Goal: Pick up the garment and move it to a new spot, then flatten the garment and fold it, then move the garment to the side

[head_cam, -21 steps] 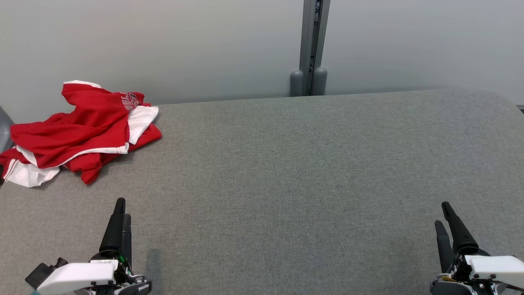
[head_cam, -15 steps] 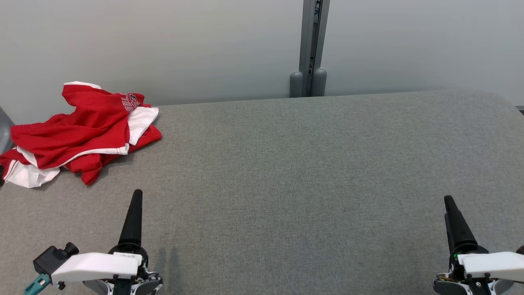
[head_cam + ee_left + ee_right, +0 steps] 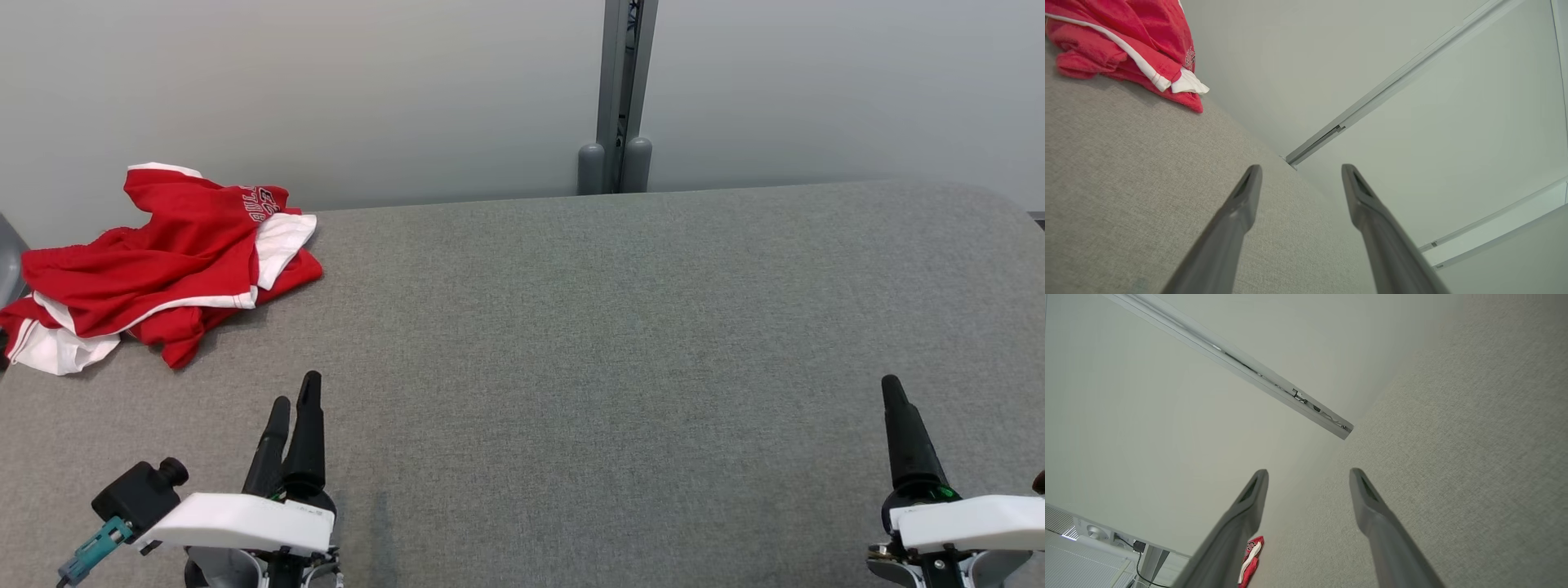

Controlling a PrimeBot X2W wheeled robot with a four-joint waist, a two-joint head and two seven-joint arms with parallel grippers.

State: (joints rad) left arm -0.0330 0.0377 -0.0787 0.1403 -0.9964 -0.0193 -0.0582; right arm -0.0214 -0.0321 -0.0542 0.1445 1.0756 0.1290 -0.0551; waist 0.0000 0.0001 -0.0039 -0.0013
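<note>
A crumpled red garment (image 3: 155, 265) with white trim lies at the far left corner of the grey fabric table (image 3: 620, 327), partly over the left edge. It appears in the left wrist view as the garment (image 3: 1118, 38) at the top left, and small and distant as the garment (image 3: 1251, 555) in the right wrist view. My left gripper (image 3: 294, 392) hovers over the near left of the table, well short of the garment, open and empty. My right gripper (image 3: 890, 384) stands at the near right, open and empty, its two fingers lined up in the head view.
A pale wall runs behind the table, with a grey metal post (image 3: 618, 98) at the middle of the far edge. A wide stretch of bare grey surface lies between the two grippers.
The left gripper has slid forward and to the right and rolled about its axis. The right gripper has risen a little and turned edge-on. The garment has not moved.
</note>
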